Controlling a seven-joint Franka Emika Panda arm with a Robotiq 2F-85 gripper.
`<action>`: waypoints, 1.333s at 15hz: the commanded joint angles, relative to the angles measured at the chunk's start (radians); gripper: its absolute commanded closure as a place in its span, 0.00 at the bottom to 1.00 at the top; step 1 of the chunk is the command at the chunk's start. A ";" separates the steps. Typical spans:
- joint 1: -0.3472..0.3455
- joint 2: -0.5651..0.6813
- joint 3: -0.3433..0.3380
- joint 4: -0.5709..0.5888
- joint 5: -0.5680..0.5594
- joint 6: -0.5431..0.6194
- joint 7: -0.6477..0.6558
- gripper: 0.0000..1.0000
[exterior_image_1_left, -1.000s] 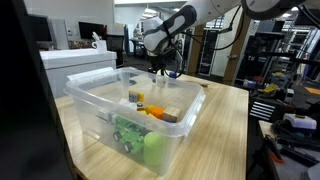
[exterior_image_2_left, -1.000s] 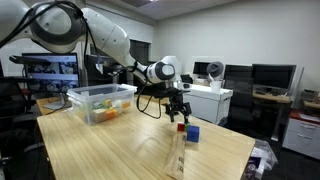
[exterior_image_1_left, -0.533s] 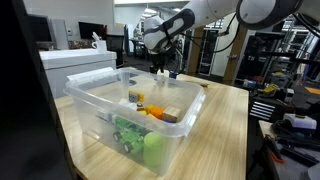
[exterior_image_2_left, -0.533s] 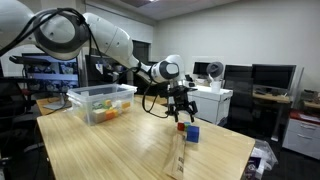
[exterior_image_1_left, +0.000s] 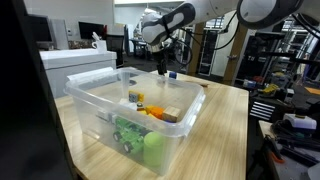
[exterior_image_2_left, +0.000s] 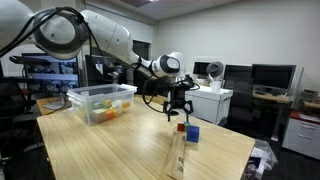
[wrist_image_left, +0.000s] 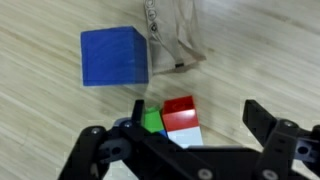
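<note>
Tabletop (exterior_image_2_left: 120, 150); end effector (exterior_image_2_left: 177, 113) spread above red block (wrist_image_left: 180, 110)

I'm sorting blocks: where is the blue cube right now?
In the wrist view the blue cube sits on the wooden table, upper left of the red block, not touching it.

White arm (exterior_image_2_left: 110, 38), black tool (exterior_image_2_left: 177, 111), seemingly cabled.

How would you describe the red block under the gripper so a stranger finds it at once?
On the wooden table, look away from the clear bin to the end where the open gripper hovers. Just below it sits a small red block against a green block, with a bigger blue cube apart beside it; it is the only red thing there.
</note>
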 joint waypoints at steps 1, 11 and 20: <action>-0.004 0.014 -0.012 0.027 -0.034 -0.034 -0.091 0.00; 0.010 0.092 -0.024 0.070 -0.049 0.013 -0.164 0.00; -0.004 0.124 -0.045 0.191 -0.082 0.006 -0.200 0.00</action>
